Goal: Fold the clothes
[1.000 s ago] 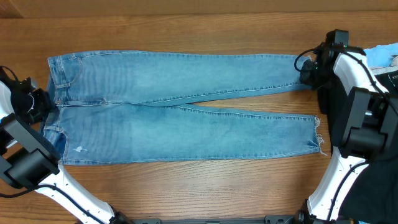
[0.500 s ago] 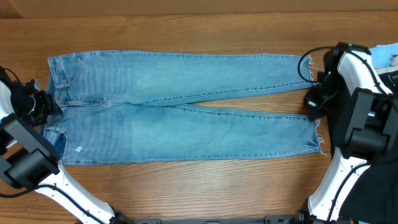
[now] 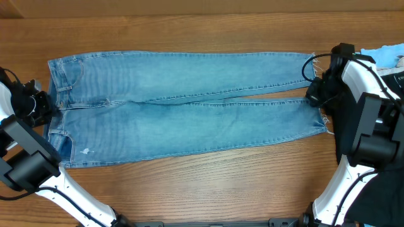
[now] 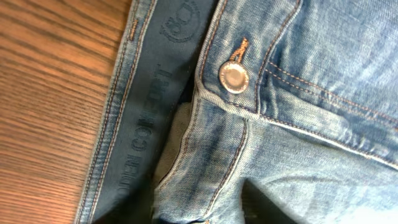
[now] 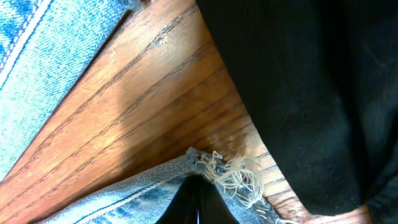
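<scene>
Pinching frayed hem (image 5: 230,177) of jeans (image 3: 183,107) w/ R end effector (image 3: 317,94); stretched long leftward across worktop (image 3: 189,189) to L end effector (image 3: 44,107), grip unclear.

Left claw (image 4: 203,208) and right claw (image 5: 199,208) at the jeans (image 3: 189,120) mostly cut off below; blue cloth (image 3: 385,55) clipped at right edge.

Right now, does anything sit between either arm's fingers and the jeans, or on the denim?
Nothing visible. The left fingers are at the waistband of the light blue faded denim jeans, the right fingers are at a frayed hem, and the denim lies bare.
</scene>
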Robot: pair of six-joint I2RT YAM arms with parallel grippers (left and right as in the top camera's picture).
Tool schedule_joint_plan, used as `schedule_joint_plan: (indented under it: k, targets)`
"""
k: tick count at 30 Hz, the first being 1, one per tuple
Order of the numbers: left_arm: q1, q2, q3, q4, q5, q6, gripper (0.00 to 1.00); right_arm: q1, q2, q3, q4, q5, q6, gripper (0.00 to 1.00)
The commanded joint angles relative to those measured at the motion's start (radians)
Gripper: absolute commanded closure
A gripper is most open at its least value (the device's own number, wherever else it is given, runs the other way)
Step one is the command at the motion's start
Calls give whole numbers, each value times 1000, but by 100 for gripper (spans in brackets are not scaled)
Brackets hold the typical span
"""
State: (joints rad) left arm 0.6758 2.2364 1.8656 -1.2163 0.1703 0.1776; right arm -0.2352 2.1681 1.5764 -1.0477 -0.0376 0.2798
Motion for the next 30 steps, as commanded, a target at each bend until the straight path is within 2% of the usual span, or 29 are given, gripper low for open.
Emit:
schedule_joint_plan:
  k: [1,3,4,5,6,7,10,12,15,19,21,23,28,29,30]
  targets:
    - [-2,-32,20,-2,14,-2,75,-2,45,-16,10,-4,-19,96]
    - [-1,-32,20,3,5,-2,86,-2,45,-16,7,3,-19,96]
    - [0,-32,20,16,3,-2,87,-2,45,-16,4,12,-18,96]
    - [-1,-32,20,18,2,-2,83,-2,45,-16,2,14,-19,96]
    - [-1,-32,19,17,-3,-2,67,-2,45,-16,2,14,-18,96]
    - [-1,-32,15,18,-21,-2,59,-2,45,-16,2,14,-18,96]
    - [0,-32,-18,52,-66,-2,53,-2,45,-16,3,15,-19,96]
    - [-1,-32,-29,62,-66,1,59,-2,46,-16,2,22,-18,96]
    - [-1,-31,-104,113,-66,3,62,-2,48,-18,10,37,-18,96]
    - [-1,-31,-130,129,-39,10,82,-2,48,-18,6,37,-18,96]
    - [-1,-32,-129,132,-76,10,96,-3,48,-18,6,36,-18,96]
    - [2,-32,-129,142,-183,9,96,-3,48,-18,6,37,-18,96]
    - [51,-32,-129,198,-153,-24,96,-15,48,-18,3,37,-18,96]
    - [55,-32,-128,204,-129,-24,92,-15,48,-18,3,36,-18,96]
    - [55,-32,-114,198,-96,-24,75,-15,48,-17,3,36,-18,96]
